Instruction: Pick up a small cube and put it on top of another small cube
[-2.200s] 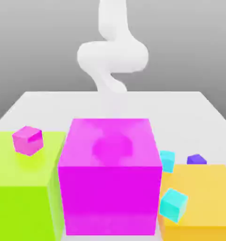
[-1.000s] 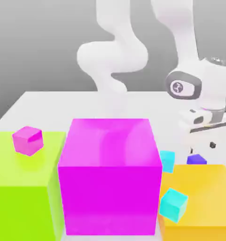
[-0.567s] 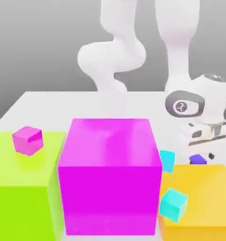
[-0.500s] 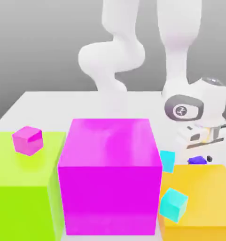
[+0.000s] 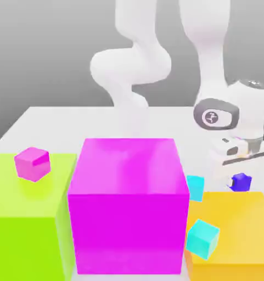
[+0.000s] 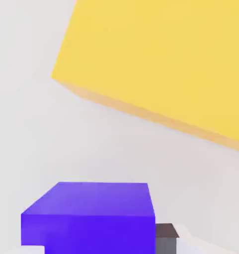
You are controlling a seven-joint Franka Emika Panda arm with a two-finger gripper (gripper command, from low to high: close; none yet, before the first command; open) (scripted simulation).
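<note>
The small cube [image 5: 242, 181], tiny and dark violet-blue, sits between the fingers of my gripper [image 5: 241, 176], just behind the far edge of the yellow block [image 5: 232, 219] at the exterior view's right. In the hand view the small cube [image 6: 91, 218] looms close, with a dark finger pad [image 6: 166, 237] against its side. The gripper is shut on it, and it looks slightly raised off the white table [image 5: 57, 121]. One small cyan cube [image 5: 195, 186] lies between the magenta and yellow blocks, and another cyan cube [image 5: 202, 239] lies on the yellow block's front corner.
A big magenta block [image 5: 128, 197] stands in the middle. A big lime-green block [image 5: 24, 225] at the exterior view's left carries a small magenta cube [image 5: 32, 163]. The yellow block [image 6: 161, 59] lies close beneath the hand. The white arm [image 5: 134, 66] rises behind.
The arm moved into view from above and came down over the violet-blue cube. The fingers closed on it, and it now sits a little higher and further right.
</note>
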